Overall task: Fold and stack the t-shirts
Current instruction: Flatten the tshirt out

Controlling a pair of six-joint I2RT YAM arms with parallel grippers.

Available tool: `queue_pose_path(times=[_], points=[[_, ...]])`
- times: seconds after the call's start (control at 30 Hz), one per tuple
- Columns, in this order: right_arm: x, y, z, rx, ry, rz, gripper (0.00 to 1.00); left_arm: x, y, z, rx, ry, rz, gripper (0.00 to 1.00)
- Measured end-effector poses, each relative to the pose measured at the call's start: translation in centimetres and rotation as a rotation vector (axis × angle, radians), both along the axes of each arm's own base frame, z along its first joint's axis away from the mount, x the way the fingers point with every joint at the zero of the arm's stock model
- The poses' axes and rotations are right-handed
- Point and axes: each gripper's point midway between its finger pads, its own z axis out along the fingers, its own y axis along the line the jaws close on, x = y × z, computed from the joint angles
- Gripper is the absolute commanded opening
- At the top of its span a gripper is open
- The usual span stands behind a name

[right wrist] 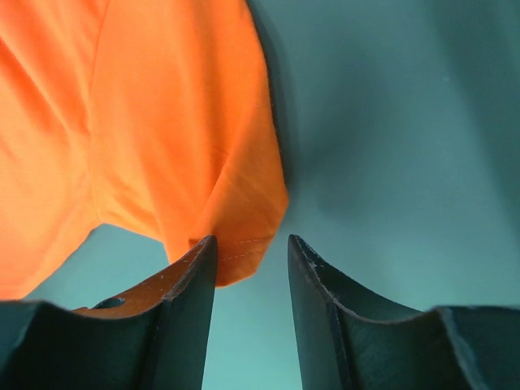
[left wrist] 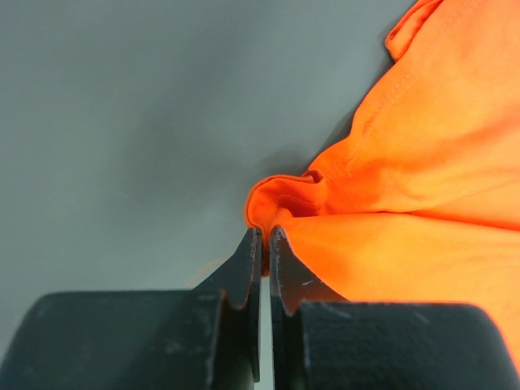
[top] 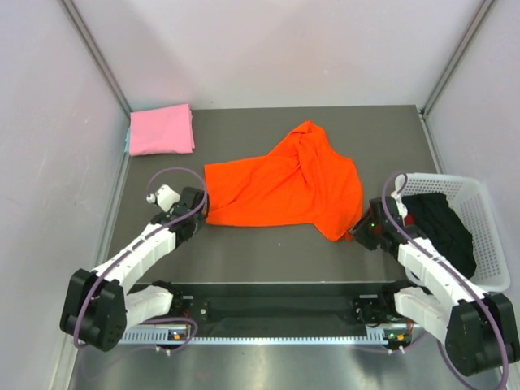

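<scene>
orange tee (top: 280,185) | L end effector (left wrist: 265,237) pinching corner | R end effector (right wrist: 252,245) apart, hem between

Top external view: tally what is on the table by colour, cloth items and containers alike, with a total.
Orange-red t-shirt: 1
Pink t-shirt: 1
Black cloth heap: 1 (pieces inside cannot be told apart)
White basket: 1
Light blue cloth: 1 (under the pink t-shirt)
Total: 5

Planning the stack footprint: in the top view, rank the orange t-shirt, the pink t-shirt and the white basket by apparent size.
1. orange t-shirt, only slightly ahead.
2. white basket, nearly alike, partly hidden by the right arm.
3. pink t-shirt, folded, clearly smallest.
</scene>
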Motion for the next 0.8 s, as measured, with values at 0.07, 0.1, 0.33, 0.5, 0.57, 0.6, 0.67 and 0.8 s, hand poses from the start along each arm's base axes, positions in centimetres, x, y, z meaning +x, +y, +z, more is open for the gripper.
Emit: queue_pose_path(times=[0.07, 0.1, 0.33, 0.5, 0.57, 0.6, 0.67, 0.8], points=[[-0.1, 0.0, -0.6, 0.002, 0.009, -0.018, 0.4, 0.0, 0.0, 0.0, 0.004, 0.0, -0.005, 0.0], [-0.3, -0.1, -0.9, 0.002, 0.018, -0.031, 0.39, 0.0, 0.0, -0.1, 0.009, 0.002, -0.008, 0.0], [0.3, -0.4, -1.5, -0.01, -0.002, -0.059, 0.19, 0.2, 0.2, -0.2, 0.033, 0.007, -0.023, 0.0], [0.6, -0.7, -1.7, -0.032, -0.008, -0.069, 0.0, 0.2, 0.4, -0.2, 0.051, 0.006, -0.03, 0.0], [0.6, -1.0, -1.8, -0.048, -0.006, -0.068, 0.0, 0.2, 0.6, -0.1, 0.063, 0.007, -0.035, 0.0], [0.4, -1.2, -1.8, -0.064, 0.002, -0.067, 0.0, 0.3, 0.6, -0.1, 0.071, 0.007, -0.038, 0.0], [0.5, -1.8, -1.1, -0.097, -0.002, -0.067, 0.0, 0.7, 0.8, 0.7, 0.092, -0.003, -0.049, 0.0], [1.4, -2.0, 1.9, -0.104, -0.082, -0.064, 0.06, 2.6, 0.3, 3.7, 0.104, -0.063, -0.073, 0.0]])
